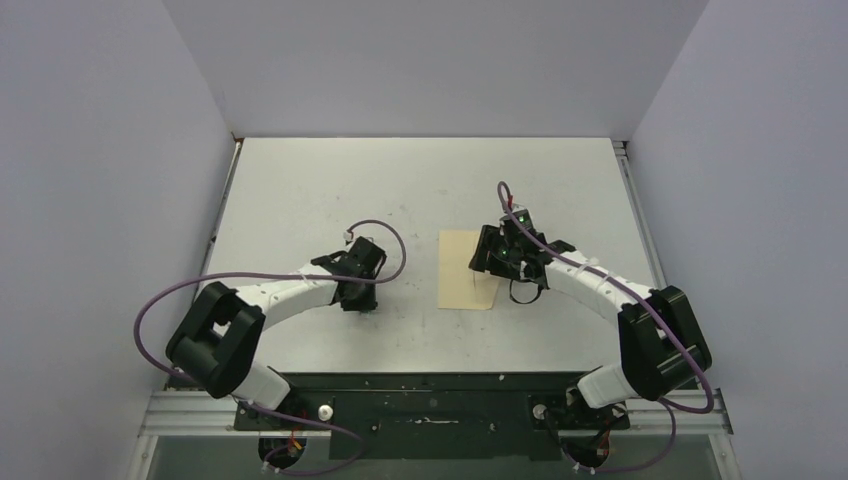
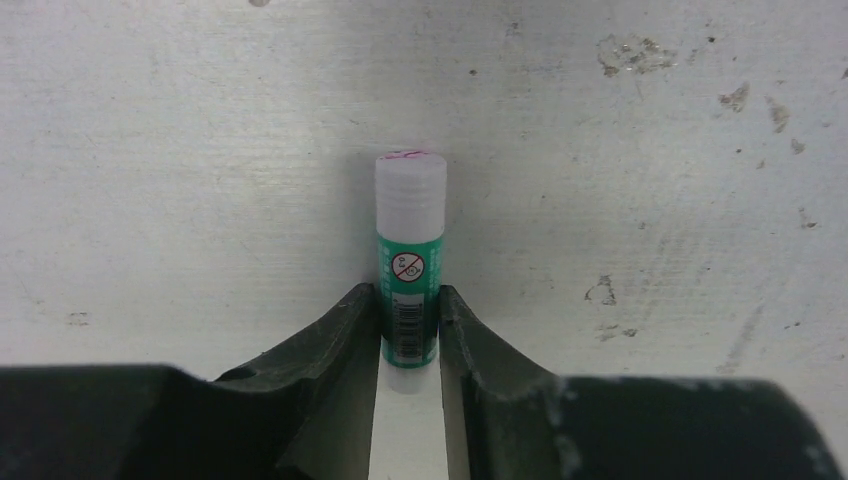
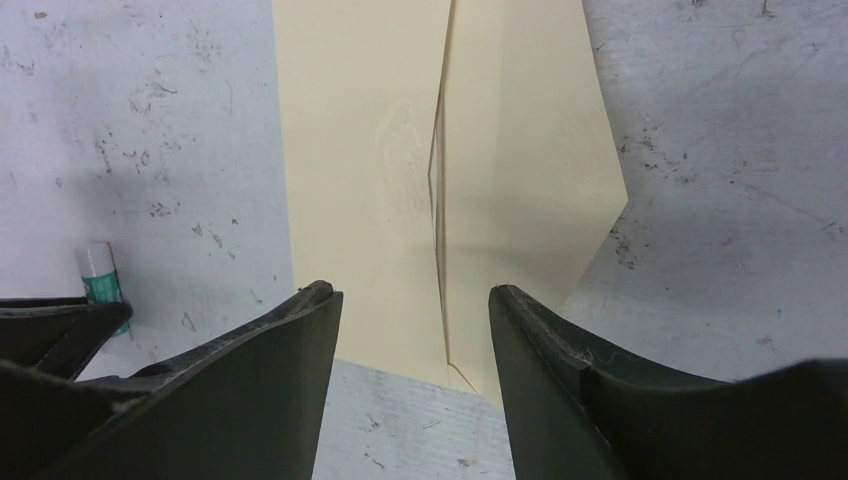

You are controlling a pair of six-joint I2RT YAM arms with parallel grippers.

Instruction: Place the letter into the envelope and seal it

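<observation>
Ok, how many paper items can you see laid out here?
1: the envelope, lying flat right of centre, directly beneath the open right tool. No other paper shows in any view, though a sheet could be hidden inside it.

Envelope (image 1: 467,270) flat on the tabletop (image 1: 300,200) right of centre, glue stick (image 2: 409,260) to its left between the left claw (image 2: 408,305) fingers, right claw (image 3: 412,292) above the envelope.
</observation>
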